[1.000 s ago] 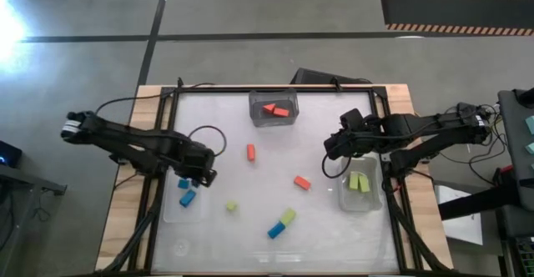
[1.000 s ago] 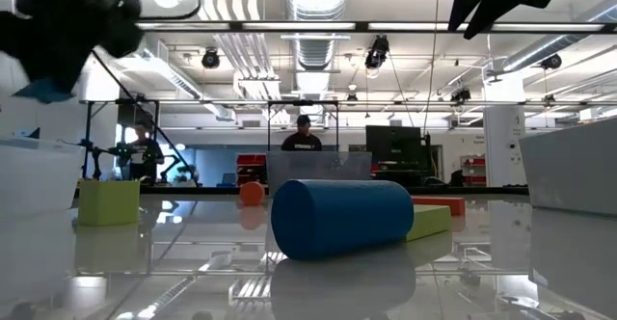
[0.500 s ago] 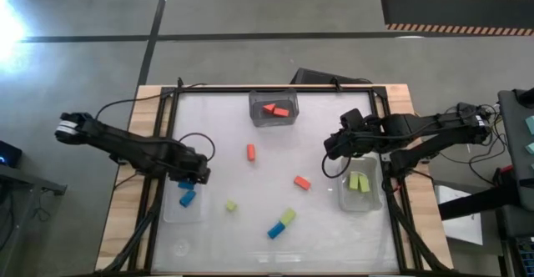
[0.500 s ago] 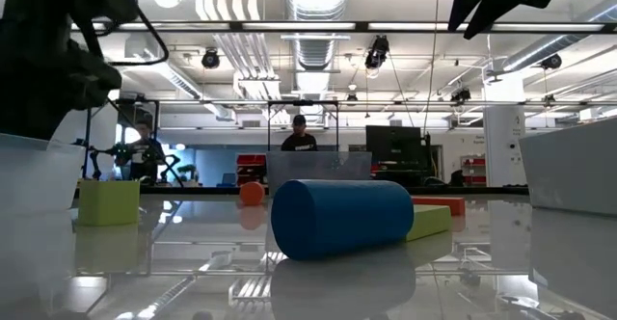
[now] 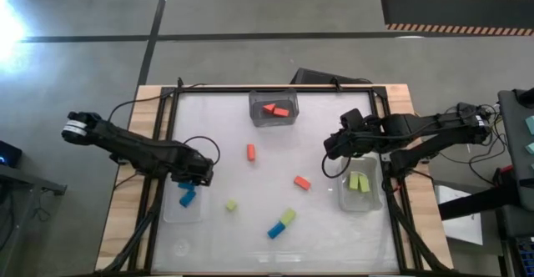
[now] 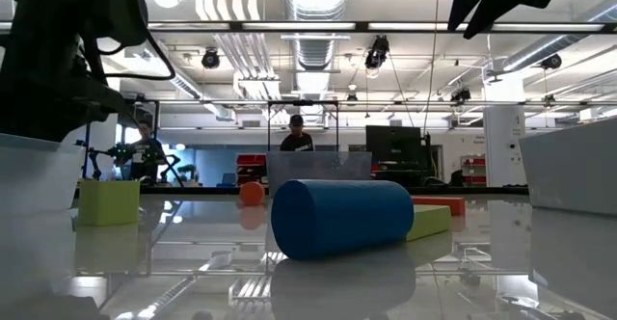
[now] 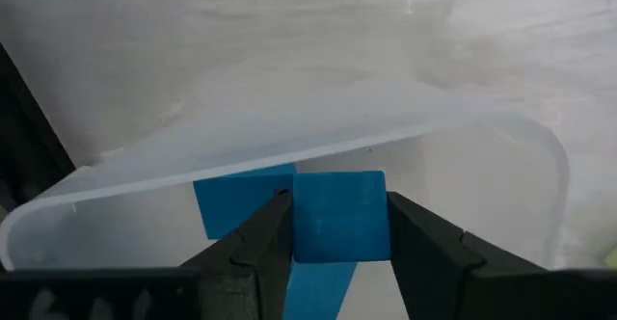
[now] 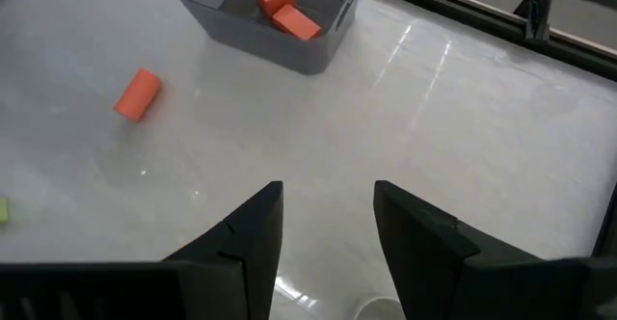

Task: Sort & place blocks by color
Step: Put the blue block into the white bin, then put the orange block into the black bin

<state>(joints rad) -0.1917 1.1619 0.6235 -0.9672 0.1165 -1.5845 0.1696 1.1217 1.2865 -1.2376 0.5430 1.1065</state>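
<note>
The left gripper (image 7: 337,238) hangs over the left clear bin (image 5: 171,210), fingers pinching a blue block (image 7: 339,216) for dropping among the blues. Far centre, the grey bin (image 5: 274,110) collects orange blocks (image 5: 274,109). At right, the right gripper (image 8: 328,226) waits parted and empty above the counter (image 5: 325,227).

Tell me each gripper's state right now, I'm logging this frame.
Left gripper: closed on a blue block above the clear bin.
Right gripper: open, holding nothing, over the table.
</note>
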